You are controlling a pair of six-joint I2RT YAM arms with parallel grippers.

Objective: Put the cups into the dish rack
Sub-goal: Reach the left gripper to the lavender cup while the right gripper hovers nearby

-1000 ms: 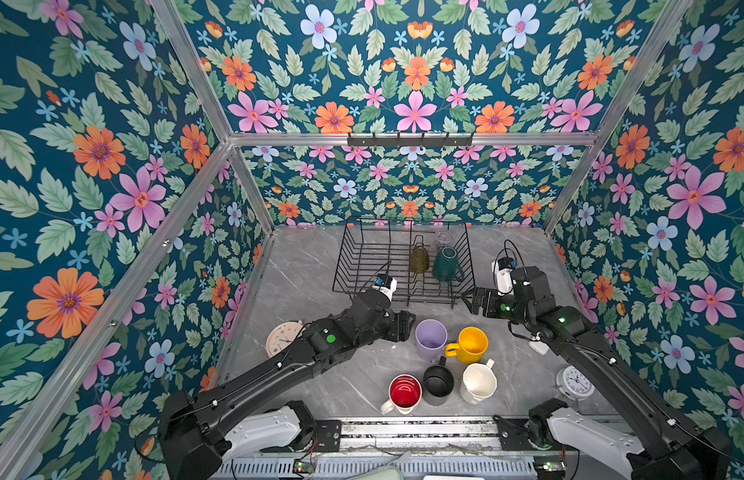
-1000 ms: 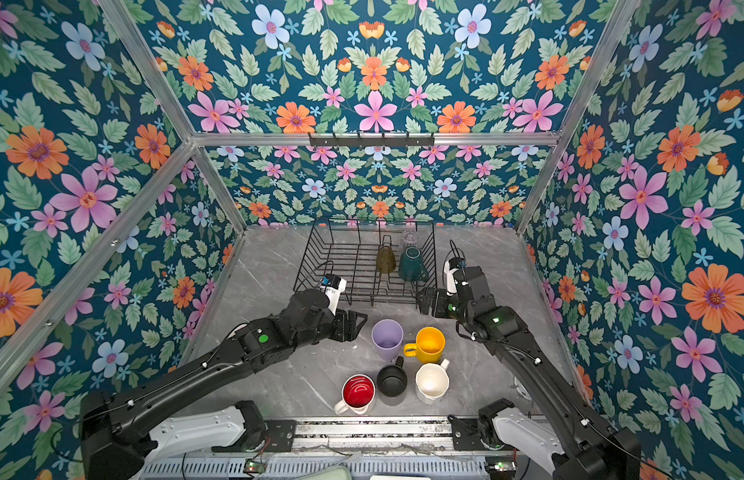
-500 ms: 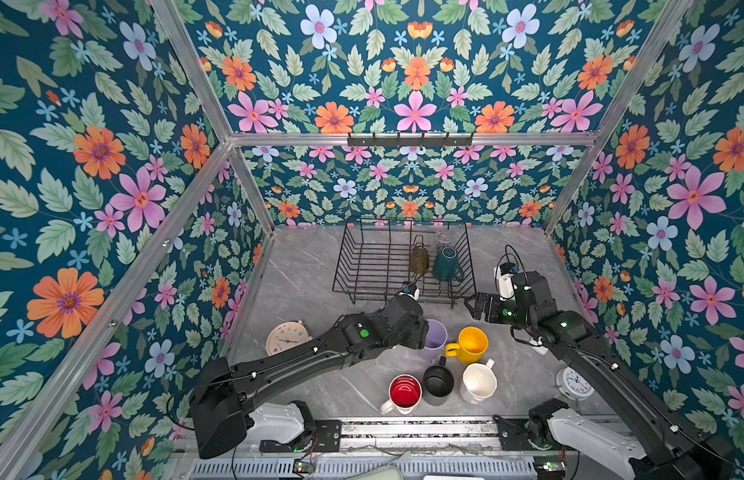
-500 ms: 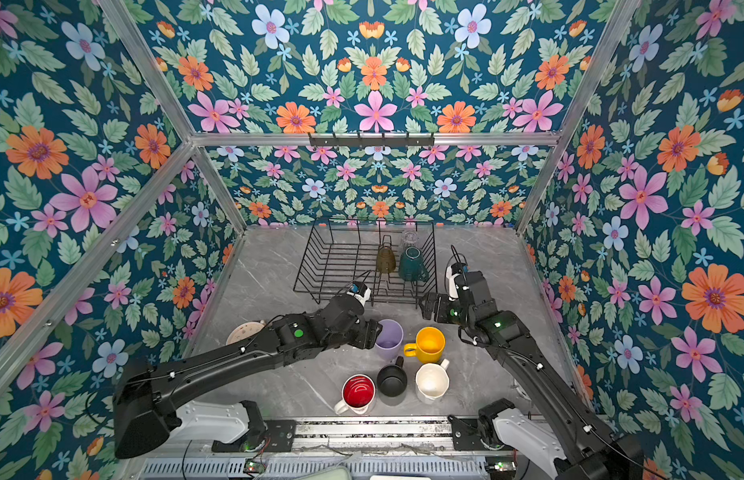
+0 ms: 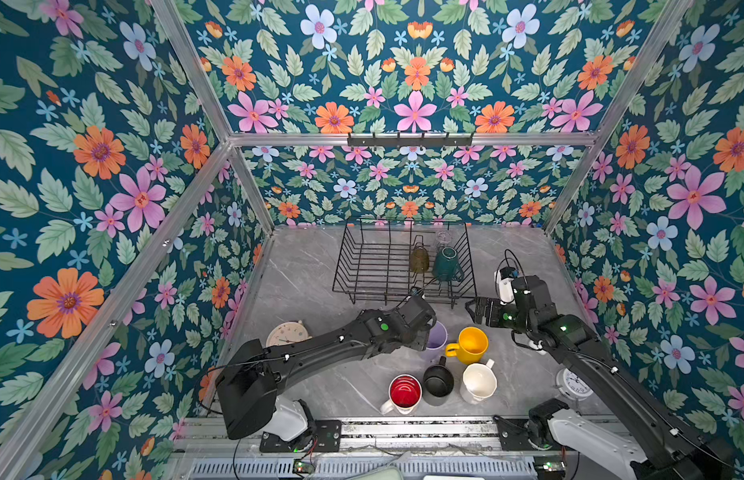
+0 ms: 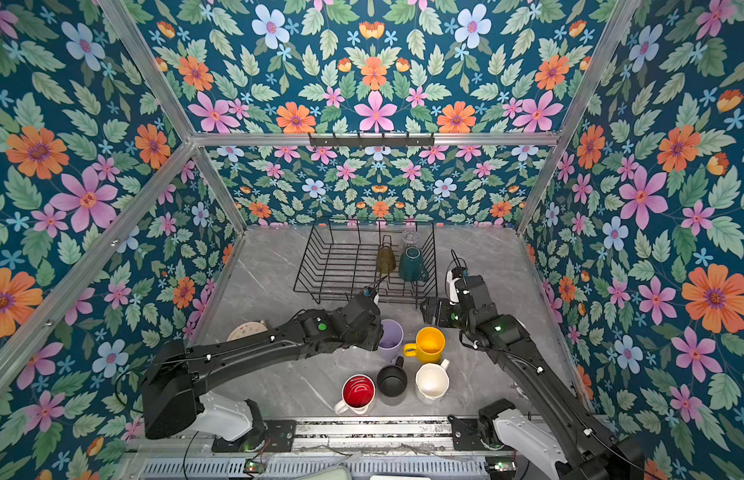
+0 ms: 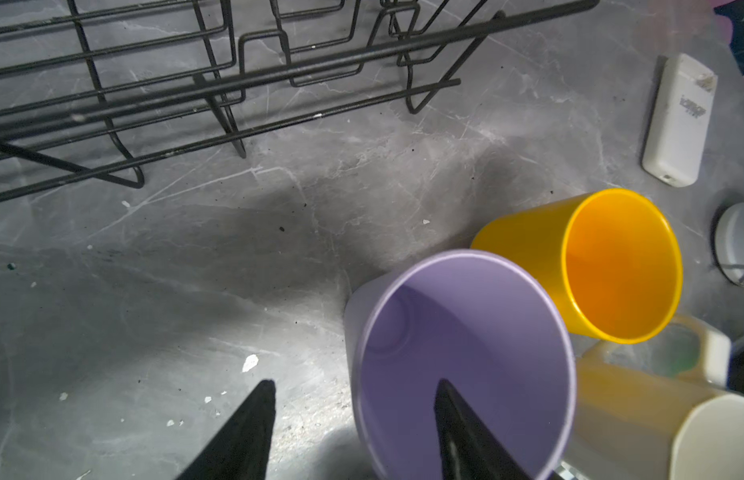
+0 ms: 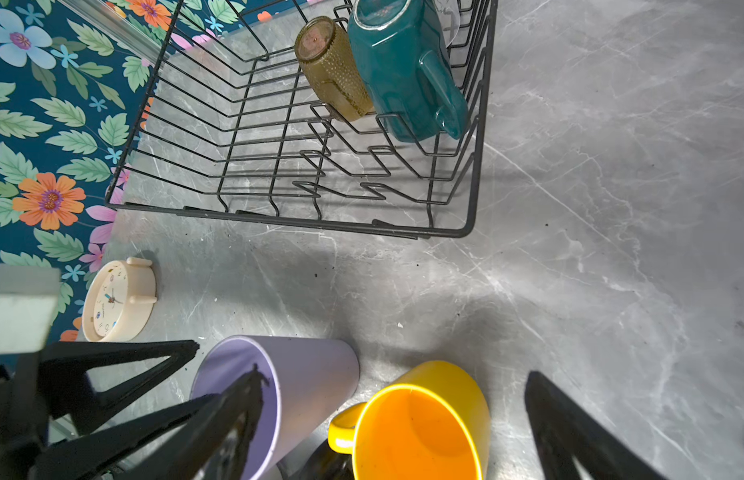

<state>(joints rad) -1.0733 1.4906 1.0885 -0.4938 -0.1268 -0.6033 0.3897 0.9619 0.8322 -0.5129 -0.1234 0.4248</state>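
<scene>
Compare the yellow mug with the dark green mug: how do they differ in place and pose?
The yellow mug stands on the table; the dark green mug sits inside the dish rack. The yellow mug is upright with its mouth up; the dark green mug is turned base up and tilted. Both have a single side handle.

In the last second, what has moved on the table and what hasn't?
The left end effector swung from the near edge of the dish rack to the lilac tumbler and now straddles its wall, one finger inside, one outside, jaws narrowing but not yet clamped. Nothing was picked up or released. The right end effector stayed open beside the yellow mug; everything else kept its place.
</scene>
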